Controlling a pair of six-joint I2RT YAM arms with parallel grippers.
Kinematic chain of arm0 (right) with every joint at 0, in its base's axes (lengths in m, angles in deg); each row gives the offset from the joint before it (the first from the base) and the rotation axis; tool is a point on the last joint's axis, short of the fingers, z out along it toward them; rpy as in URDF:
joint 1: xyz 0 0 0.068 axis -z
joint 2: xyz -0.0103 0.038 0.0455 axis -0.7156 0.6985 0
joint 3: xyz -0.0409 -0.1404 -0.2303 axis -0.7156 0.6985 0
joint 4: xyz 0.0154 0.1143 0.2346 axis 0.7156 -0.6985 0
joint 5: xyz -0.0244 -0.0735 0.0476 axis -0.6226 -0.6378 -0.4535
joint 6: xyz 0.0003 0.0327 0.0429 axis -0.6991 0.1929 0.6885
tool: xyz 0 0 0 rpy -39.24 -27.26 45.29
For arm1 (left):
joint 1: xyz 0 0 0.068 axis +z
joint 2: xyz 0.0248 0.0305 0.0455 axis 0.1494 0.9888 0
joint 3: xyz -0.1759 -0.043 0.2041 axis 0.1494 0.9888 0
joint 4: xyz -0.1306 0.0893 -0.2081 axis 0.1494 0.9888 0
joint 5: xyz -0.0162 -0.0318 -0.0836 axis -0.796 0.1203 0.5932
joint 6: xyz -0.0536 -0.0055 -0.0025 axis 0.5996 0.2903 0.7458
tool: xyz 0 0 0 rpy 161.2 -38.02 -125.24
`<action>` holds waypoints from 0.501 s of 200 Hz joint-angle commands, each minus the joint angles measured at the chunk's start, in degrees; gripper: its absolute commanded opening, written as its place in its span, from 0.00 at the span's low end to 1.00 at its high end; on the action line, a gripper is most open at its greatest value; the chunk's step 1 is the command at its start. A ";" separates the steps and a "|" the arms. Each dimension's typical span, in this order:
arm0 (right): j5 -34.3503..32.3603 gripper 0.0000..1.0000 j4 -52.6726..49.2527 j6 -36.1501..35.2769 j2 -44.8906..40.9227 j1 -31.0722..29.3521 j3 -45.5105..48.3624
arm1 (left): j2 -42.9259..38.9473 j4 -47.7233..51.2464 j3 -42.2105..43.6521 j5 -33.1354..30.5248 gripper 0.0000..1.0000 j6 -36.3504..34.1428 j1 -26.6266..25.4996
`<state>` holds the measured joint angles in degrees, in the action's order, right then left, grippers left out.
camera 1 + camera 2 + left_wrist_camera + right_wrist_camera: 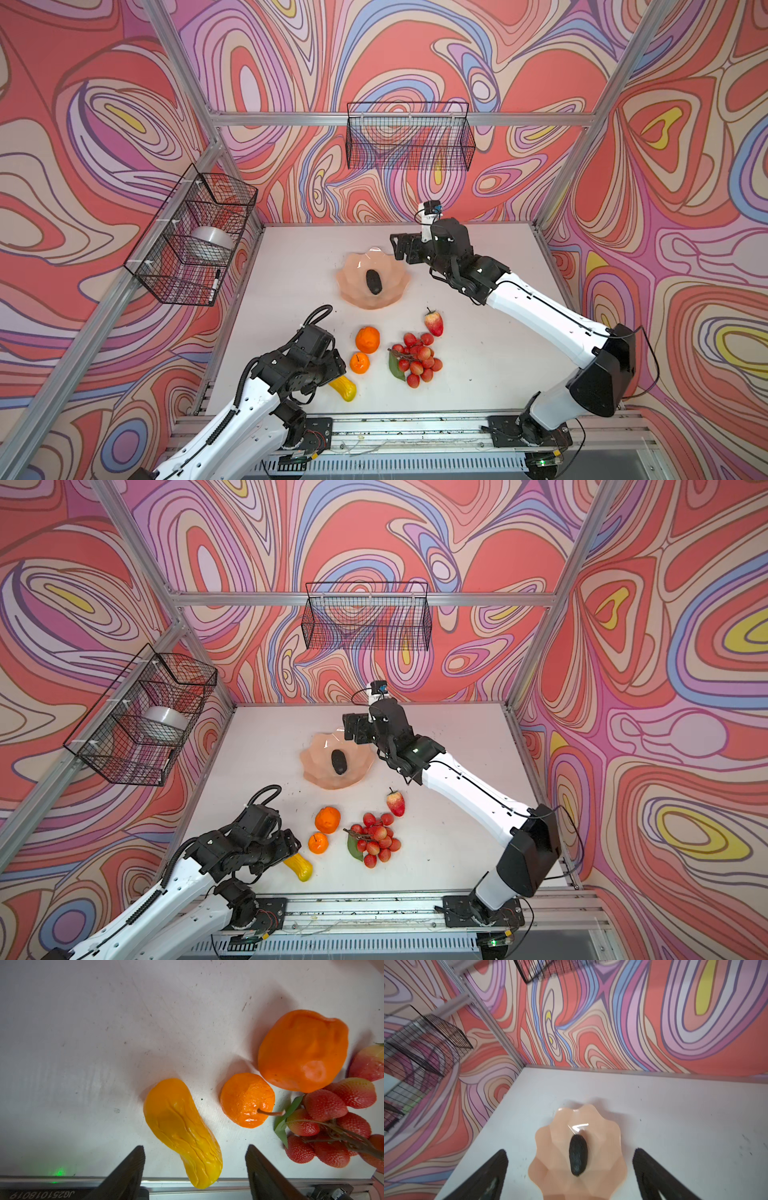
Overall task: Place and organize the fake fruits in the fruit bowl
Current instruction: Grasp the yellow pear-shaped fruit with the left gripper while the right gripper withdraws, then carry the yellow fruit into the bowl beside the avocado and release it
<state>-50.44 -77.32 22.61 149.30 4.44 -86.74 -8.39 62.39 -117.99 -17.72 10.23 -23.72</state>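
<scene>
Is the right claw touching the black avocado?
Apart. The right wrist view shows the black avocado lying in the fruit bowl, with gaps either side to the open right gripper.

Fake fruits, 6 in all:
- large orange point(368, 339), 1
- small orange point(359, 363), 1
- elongated yellow-orange fruit point(182, 1132), 1, beneath the left hand point(194, 1147)
- red strawberry-like fruit point(434, 323), 1
- red berry cluster with leaf point(417, 360), 1
- black avocado point(578, 1156), 1, just ahead of the right hand point(570, 1150)

Fruit bowl point(347, 286), 1.
Wire baskets, 2: long basket point(409, 141); partitioned basket point(191, 237).
Clear round container point(212, 241), 1.
Marker point(215, 284), 1.
Hands, 2.
</scene>
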 commanded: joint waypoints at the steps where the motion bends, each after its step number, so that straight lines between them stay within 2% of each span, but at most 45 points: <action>1: -1.23 0.98 -2.75 0.60 -3.13 0.17 3.78 | 4.08 -4.96 0.40 -1.31 0.78 4.25 -1.91; 30: -1.92 0.98 -3.65 0.91 -7.32 0.13 6.34 | 9.97 -6.26 3.86 -1.49 0.76 6.63 -4.82; 73: -3.31 0.99 -3.30 0.48 -9.79 0.19 7.41 | 8.24 -5.83 5.57 -4.38 0.73 7.61 -6.27; 90: -3.71 0.98 -3.17 0.25 -9.77 0.13 7.41 | 8.27 -6.92 5.89 -4.74 0.67 7.42 -6.27; 100: -3.82 0.98 -3.21 0.26 -9.74 0.13 7.40 | 8.68 -7.40 5.81 -4.66 0.60 7.30 -6.27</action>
<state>-52.89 -80.65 23.02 139.49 4.44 -79.92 0.27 55.94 -112.81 -20.10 16.09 -29.73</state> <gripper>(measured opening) 0.984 0.680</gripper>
